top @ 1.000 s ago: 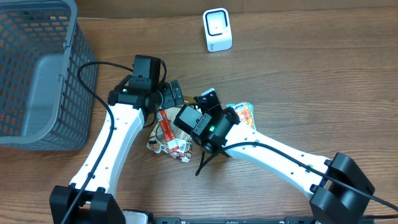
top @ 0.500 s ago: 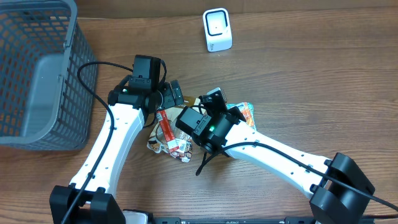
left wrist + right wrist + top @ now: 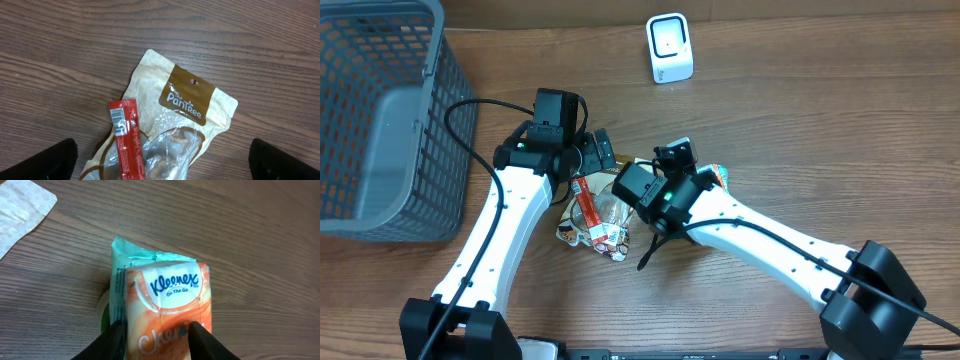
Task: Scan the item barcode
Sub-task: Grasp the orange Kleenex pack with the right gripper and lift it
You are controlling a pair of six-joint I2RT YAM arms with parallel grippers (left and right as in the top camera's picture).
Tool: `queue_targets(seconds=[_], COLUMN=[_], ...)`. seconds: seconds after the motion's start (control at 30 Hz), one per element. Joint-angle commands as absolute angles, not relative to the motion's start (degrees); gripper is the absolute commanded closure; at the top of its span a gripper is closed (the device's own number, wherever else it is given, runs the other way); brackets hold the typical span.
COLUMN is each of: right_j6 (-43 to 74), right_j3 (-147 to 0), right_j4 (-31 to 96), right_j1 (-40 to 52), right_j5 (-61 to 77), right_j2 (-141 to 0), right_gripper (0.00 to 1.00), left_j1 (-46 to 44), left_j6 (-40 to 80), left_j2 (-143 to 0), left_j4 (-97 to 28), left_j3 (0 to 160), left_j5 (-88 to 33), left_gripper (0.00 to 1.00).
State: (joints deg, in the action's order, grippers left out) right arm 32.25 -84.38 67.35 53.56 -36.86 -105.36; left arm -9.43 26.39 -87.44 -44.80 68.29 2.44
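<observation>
Kleenex pack (image 3: pixel 167 305): we see it beneath the fingers of the right claw (image 3: pixel 156 341), its logo end pointing away from the claw over the bare desk (image 3: pixel 260 240).
Right claw: partly open above the pack, not yet holding it.
Just changed: over the last second the right wrist has shifted a little away from the snack pile. The pack has stayed where it was, and the grip is no wider or tighter than before.
Meaning for the task: we judge that the pick is not done and the claw is still lining up over the pack. The scanner (image 3: pixel 670 48) stands well apart, out beyond the claw's tips.
Barcode: we find none on the face that shows. It may sit on the underside or on the end hidden by the claw, so we judge that a turn may be needed.
Left claw (image 3: pixel 161 165): spread as wide as it goes and holding nothing. It hovers over the Pantree pouch (image 3: pixel 185 100) and the red stick (image 3: pixel 127 140), neither of which has moved.
Hidden: from overhead the pack lies mostly under the right wrist, with only a corner showing. A green edge (image 3: pixel 104 320) peeps out beneath the pack close to the claw, and we cannot name it. The pouch's lower part is cut off in the left wrist view.
Basket (image 3: pixel 380 110): well apart, off to the left claw's left side.
</observation>
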Motion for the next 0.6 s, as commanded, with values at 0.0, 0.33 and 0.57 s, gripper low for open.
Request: queue_targets(seconds=[0.0, 0.33, 0.57], right_j6=[33.3, 33.2, 33.2], right_j3=[-85.4, -81.7, -81.3], right_j4=[67.1, 64.8, 64.8], right_j1=[53.6, 53.6, 53.6], right_j5=[-35.2, -35.2, -35.2], right_j2=[-104.6, -104.6, -104.6], right_gripper=[0.59, 0.65, 0.92], left_j1=[-9.3, -9.3, -9.3], left_j6=[25.1, 25.1, 25.1], left_j2=[-86.9, -86.9, -86.9], left_j4=[-44.8, -44.8, -44.8], left_j3=[69.3, 69.3, 69.3], left_j5=[3.2, 3.2, 3.2], left_gripper=[0.00, 0.00, 0.00])
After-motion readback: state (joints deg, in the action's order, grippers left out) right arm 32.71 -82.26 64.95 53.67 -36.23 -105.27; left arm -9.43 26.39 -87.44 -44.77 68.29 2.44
